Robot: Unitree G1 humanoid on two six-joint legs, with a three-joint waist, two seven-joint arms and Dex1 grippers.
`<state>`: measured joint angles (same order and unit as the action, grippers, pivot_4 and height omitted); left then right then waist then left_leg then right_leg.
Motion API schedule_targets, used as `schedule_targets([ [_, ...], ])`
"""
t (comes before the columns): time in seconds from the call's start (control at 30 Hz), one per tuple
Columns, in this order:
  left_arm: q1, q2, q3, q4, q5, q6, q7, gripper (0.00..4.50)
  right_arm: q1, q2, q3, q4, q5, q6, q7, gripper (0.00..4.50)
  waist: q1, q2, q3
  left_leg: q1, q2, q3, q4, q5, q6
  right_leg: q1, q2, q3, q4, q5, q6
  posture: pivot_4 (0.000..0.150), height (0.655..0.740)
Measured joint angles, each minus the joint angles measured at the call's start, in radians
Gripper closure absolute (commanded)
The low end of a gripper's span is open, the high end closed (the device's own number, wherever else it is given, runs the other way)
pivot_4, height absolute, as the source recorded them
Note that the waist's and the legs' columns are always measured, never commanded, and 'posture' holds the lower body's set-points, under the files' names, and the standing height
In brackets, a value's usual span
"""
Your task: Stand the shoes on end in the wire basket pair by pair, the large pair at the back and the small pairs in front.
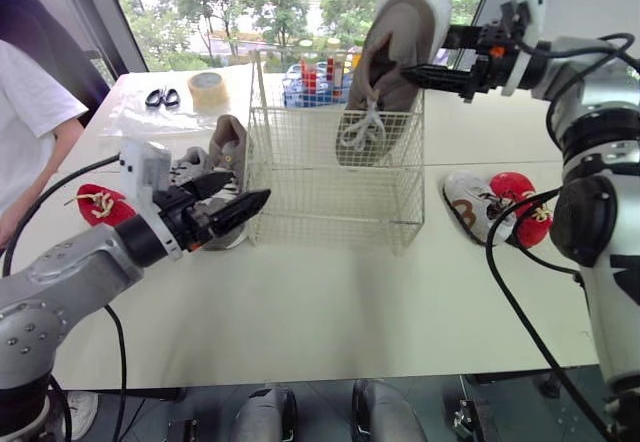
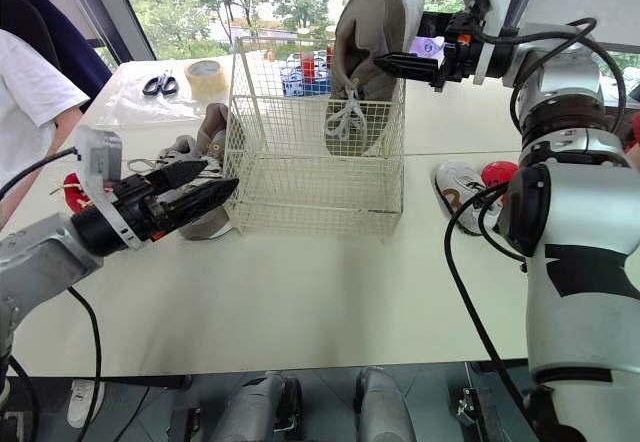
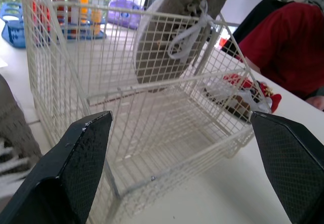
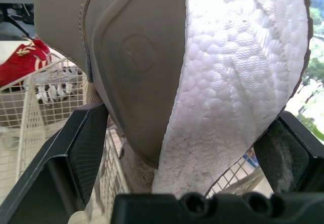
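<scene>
The white wire basket [image 1: 300,207] stands mid-table. My right gripper [image 1: 418,70] is shut on the heel of a large taupe shoe [image 1: 390,62] with a white sole. It hangs toe-down, its lower half inside the basket's back right part. The second large taupe shoe [image 1: 228,147] lies outside the basket, against its left side. My left gripper [image 1: 238,205] stays open and empty at the basket's front left corner. A small red shoe [image 1: 100,205] lies at the far left. A small white shoe [image 1: 468,202] and a small red shoe [image 1: 518,202] lie right of the basket.
A tape roll [image 1: 207,89], scissors [image 1: 162,97] and a blue crate of bottles [image 1: 312,84] sit at the table's back. A person in a white shirt [image 1: 28,122] stands at the left edge. A red sleeve [image 3: 293,46] is beyond the basket's right side.
</scene>
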<state>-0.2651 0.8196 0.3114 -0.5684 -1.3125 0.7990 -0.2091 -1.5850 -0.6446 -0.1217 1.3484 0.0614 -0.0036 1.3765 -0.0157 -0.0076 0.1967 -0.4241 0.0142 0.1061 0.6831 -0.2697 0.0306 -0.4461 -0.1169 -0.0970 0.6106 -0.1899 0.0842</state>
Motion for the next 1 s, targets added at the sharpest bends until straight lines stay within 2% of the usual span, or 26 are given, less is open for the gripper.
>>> schedule_targets([
  [0.17,-0.027,-0.023,-0.055,0.037,0.050,0.001,-0.029,0.00,0.001,0.003,-0.004,0.000,-0.004,0.088,-0.012,0.05,0.000,0.000,0.000,0.000,0.000,0.000,0.000,0.000,0.000,0.000,0.000,0.000,0.000,0.000,0.000,0.150,0.7400],
  [0.37,-0.025,-0.035,-0.061,0.054,0.091,0.001,-0.052,0.00,0.027,-0.014,0.039,-0.001,-0.073,-0.020,-0.046,0.05,0.001,0.000,0.000,0.000,0.000,0.000,0.000,0.000,0.000,0.000,0.000,0.000,0.000,0.000,0.000,0.150,0.7400],
  [0.57,-0.023,-0.035,-0.061,0.056,0.112,0.006,-0.071,0.00,0.029,-0.086,0.087,-0.015,-0.137,-0.108,-0.039,0.05,-0.001,0.000,0.000,0.000,0.000,0.000,0.000,0.000,0.000,0.000,0.000,0.000,0.000,0.000,0.000,0.150,0.7400],
  [0.77,-0.054,-0.003,0.005,0.127,0.118,0.020,-0.063,0.00,0.036,-0.197,0.088,-0.023,-0.135,-0.067,0.020,0.05,0.001,0.000,0.000,0.000,0.000,0.000,0.000,0.000,0.000,0.000,0.000,0.000,0.000,0.000,0.000,0.150,0.7400],
  [0.9,-0.167,0.061,0.078,0.243,0.124,0.054,-0.006,0.00,0.096,-0.298,0.026,-0.129,-0.064,0.027,0.091,0.05,0.004,0.000,0.000,0.000,0.000,0.000,0.000,0.000,0.000,0.000,0.000,0.000,0.000,0.000,0.000,0.150,0.7400],
  [0.97,-0.243,0.114,0.077,0.327,0.150,0.087,-0.002,0.00,0.174,-0.337,-0.022,-0.260,-0.002,0.114,0.120,0.05,0.003,0.000,0.000,0.001,0.000,0.000,0.000,0.000,0.000,0.001,0.000,-0.001,0.000,0.000,0.000,0.150,0.7400],
  [1.0,-0.295,0.142,0.051,0.373,0.183,0.106,-0.009,0.00,0.247,-0.349,-0.051,-0.382,0.046,0.194,0.126,0.05,0.003,0.000,0.000,0.001,0.000,-0.001,0.000,0.000,0.000,0.002,0.000,-0.001,0.001,0.000,0.000,0.150,0.7400],
])
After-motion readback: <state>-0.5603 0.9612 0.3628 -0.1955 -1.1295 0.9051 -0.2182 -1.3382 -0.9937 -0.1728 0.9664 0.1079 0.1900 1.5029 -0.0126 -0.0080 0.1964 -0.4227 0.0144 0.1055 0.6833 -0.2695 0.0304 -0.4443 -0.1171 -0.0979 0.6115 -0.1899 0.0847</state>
